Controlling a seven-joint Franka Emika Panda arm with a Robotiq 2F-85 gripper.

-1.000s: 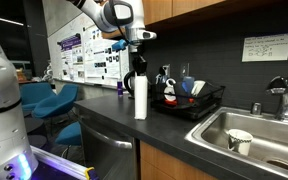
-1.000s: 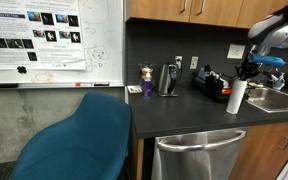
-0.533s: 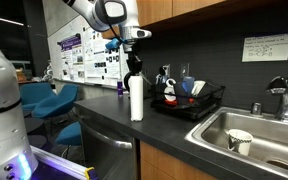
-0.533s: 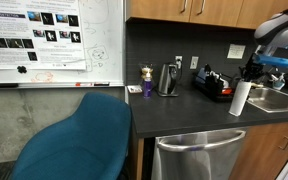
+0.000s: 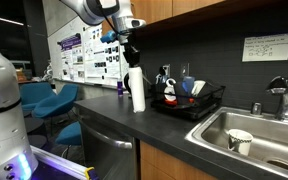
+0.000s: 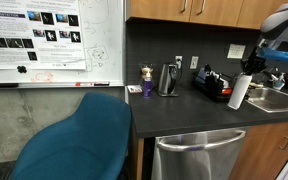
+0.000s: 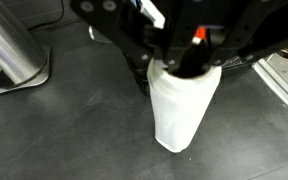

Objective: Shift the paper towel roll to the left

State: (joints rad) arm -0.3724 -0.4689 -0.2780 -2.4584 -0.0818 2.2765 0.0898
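The paper towel roll (image 5: 137, 91) is a tall plain white cylinder, upright over the dark counter, slightly tilted. It also shows in an exterior view (image 6: 239, 92) and in the wrist view (image 7: 182, 105). My gripper (image 5: 132, 62) is holding the roll's top end, with the arm above it; it shows too in an exterior view (image 6: 252, 66) and in the wrist view (image 7: 189, 62). The roll's base seems just above the counter.
A steel kettle (image 6: 168, 79) with a black handle stands by the back wall, also in the wrist view (image 7: 9, 45). A black dish rack (image 5: 189, 100) with cups sits beside the roll, then a sink (image 5: 252, 133). A spray bottle (image 6: 146, 82) stands near the kettle.
The arm has lifted the roll a little, and the roll has tilted slightly.
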